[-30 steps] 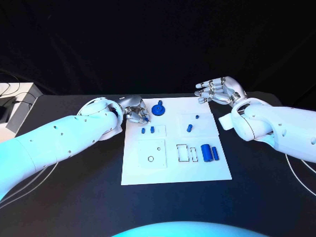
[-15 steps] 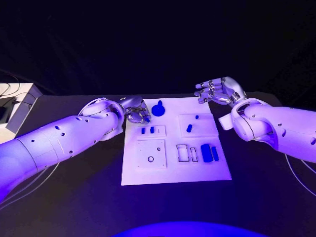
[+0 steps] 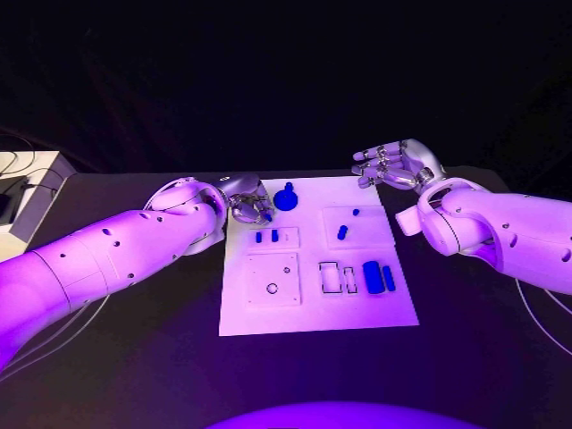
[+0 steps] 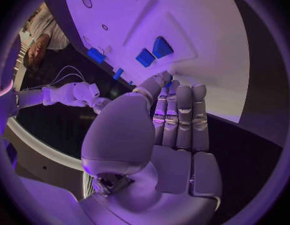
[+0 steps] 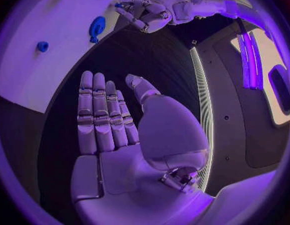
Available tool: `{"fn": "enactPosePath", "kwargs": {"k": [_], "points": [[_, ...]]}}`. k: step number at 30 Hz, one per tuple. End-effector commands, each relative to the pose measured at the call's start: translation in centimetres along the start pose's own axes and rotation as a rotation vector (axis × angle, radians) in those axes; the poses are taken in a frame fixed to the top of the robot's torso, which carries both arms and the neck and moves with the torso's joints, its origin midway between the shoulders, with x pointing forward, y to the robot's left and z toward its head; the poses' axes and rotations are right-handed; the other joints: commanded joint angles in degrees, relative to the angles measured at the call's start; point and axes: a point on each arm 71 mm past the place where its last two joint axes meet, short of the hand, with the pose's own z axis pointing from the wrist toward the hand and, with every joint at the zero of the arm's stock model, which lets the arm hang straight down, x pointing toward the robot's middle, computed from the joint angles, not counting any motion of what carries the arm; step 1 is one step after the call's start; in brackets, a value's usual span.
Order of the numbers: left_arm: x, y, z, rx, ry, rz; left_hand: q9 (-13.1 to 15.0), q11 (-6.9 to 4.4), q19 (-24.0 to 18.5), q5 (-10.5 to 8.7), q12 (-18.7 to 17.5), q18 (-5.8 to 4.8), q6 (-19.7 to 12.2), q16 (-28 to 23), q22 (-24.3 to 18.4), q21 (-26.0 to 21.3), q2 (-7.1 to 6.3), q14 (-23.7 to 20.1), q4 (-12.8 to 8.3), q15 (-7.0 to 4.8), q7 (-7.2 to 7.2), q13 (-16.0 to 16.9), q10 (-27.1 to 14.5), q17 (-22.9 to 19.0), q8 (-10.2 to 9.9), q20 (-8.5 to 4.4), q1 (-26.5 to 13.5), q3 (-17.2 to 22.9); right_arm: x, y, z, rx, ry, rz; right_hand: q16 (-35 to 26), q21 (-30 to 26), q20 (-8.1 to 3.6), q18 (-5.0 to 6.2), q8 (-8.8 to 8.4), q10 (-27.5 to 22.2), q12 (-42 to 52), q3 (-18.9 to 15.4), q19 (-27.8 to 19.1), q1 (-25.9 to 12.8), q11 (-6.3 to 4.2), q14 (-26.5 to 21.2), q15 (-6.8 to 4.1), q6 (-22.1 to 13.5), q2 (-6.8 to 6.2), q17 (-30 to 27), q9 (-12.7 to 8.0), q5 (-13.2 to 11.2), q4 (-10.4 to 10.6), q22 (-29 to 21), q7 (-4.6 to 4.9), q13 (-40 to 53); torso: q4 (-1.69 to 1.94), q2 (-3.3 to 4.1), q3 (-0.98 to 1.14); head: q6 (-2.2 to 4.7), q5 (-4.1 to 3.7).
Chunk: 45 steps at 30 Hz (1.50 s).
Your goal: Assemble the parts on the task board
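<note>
Left hand (image 3: 248, 207), fingers closed on a small blue part, remains at the flat white task board's (image 3: 318, 313) upper-left edge; right hand (image 3: 399, 166) stays spread, empty. No assembly progress.

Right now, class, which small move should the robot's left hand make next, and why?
Probably open the left hand's fingers where it is, easing its grip on the small blue part: it hovers at the board's edge with its fingers closed on that part.

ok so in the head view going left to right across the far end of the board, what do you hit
left hand → round blue part on the task board → small blue part → right hand
</note>
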Motion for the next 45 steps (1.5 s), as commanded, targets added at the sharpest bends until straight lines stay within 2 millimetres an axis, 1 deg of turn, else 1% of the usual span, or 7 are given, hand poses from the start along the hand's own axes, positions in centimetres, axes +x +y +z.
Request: {"fn": "enactPosePath", "kwargs": {"k": [1,15,29,32,34,37,45], "points": [[0.46,-0.05,0.14,-0.010,0.037,0.020,0.1,0.17,-0.1,0.30,0.2,0.81,-0.3,-0.2,0.7,0.1,0.09,0.1,0.3,0.24,0.29,0.0,-0.4,0.1,0.4,0.34,-0.2,-0.2,0.10,0.16,0.02,-0.015,0.010,0.000,-0.1,0.2,0.06,0.41,-0.18,-0.1,-0.2,0.2,-0.3,-0.5,-0.09,-0.2,-0.28,-0.1,0.04,0.0,0.0,0.4,0.0,0.0,0.12,-0.1,0.02,0.00,-0.02,-0.04,0.03],[1.05,-0.13,0.35,-0.016,0.062,0.039,0.1,0.21,-0.2,0.29,0.2,0.81,-0.5,-0.2,0.7,0.0,0.10,-0.1,0.3,0.28,0.29,0.1,-0.5,0.2,0.4,0.37,0.0,-0.2,0.07,0.15,-0.01,-0.015,0.010,0.000,-0.1,0.2,0.06,0.41,-0.18,-0.1,-0.2,0.2,-0.3,-0.5,-0.09,-0.2,-0.28,-0.1,0.04,0.0,0.0,0.4,0.0,0.0,0.12,-0.1,0.06,0.00,-0.05,-0.12,-0.17],[1.14,-0.07,0.31,-0.015,0.073,0.037,0.0,-0.11,-0.2,0.14,0.9,0.48,-2.3,0.1,0.6,-0.3,-0.15,-0.3,0.5,0.11,-0.34,0.2,-0.9,0.5,0.4,0.22,0.2,-1.4,0.02,0.12,-0.01,-0.014,0.010,0.000,-0.1,0.2,0.06,0.41,-0.18,-0.1,-0.2,0.2,-0.3,-0.5,-0.09,-0.2,-0.28,-0.1,0.04,0.0,0.0,0.4,0.0,0.0,0.12,-0.1,0.04,-0.01,-0.04,-0.21,-0.18],[1.13,-0.08,0.28,-0.012,0.072,0.037,0.0,-0.24,-0.2,0.13,2.0,0.34,-2.8,0.2,0.6,-0.4,-0.04,-0.3,0.5,0.00,-0.52,0.3,-1.3,0.6,0.4,0.06,0.5,-1.9,0.01,0.12,-0.02,-0.014,0.010,0.000,-0.1,0.4,0.02,0.42,-0.18,0.0,-0.2,0.6,-0.3,-0.6,-0.12,-0.1,-0.31,-0.1,0.01,0.0,0.0,0.4,-0.1,0.0,0.11,-0.1,0.07,-0.01,-0.06,-0.22,-0.24],[1.10,-0.08,0.26,-0.011,0.069,0.037,-0.1,-0.24,-0.2,0.12,2.8,0.22,-5.0,0.3,0.7,-0.4,-0.16,-0.4,0.4,0.00,-1.02,0.4,-1.9,0.6,0.3,0.01,0.5,-2.2,0.00,0.11,-0.02,-0.014,0.010,0.000,-0.1,0.4,0.02,0.42,-0.18,0.0,-0.2,0.6,-0.3,-0.6,-0.12,-0.1,-0.31,-0.1,0.01,0.0,0.0,0.4,-0.1,0.0,0.11,-0.1,0.08,-0.01,-0.08,-0.21,-0.25],[1.03,-0.07,0.21,-0.010,0.061,0.036,-0.1,-0.15,-0.2,0.15,6.3,-0.02,-7.0,0.4,0.7,-0.5,-0.05,-0.5,0.4,0.05,-1.25,0.6,-4.0,0.7,0.4,-0.14,0.9,-3.0,-0.01,0.10,-0.02,-0.014,0.010,0.000,-0.1,0.3,0.02,0.42,-0.19,0.0,-0.2,0.6,-0.3,-0.6,-0.12,-0.2,-0.31,-0.1,0.01,0.0,0.0,0.4,-0.1,0.0,0.11,-0.1,-0.01,-0.01,-0.08,-0.18,-0.18],[0.98,-0.07,0.09,-0.007,0.051,0.032,-0.1,0.32,-0.1,0.22,11.3,0.12,-10.3,0.7,0.7,-0.7,-0.46,-0.5,0.4,0.42,-2.00,0.4,-7.5,0.8,0.4,0.05,1.1,-3.5,-0.03,0.08,-0.01,-0.013,0.010,0.000,-0.1,0.3,0.02,0.41,-0.19,0.0,-0.2,0.6,-0.4,-0.6,-0.11,-0.2,-0.30,-0.1,0.01,-0.1,0.0,0.4,-0.1,0.0,0.12,-0.1,0.01,0.00,-0.09,-0.27,-0.18]]}}
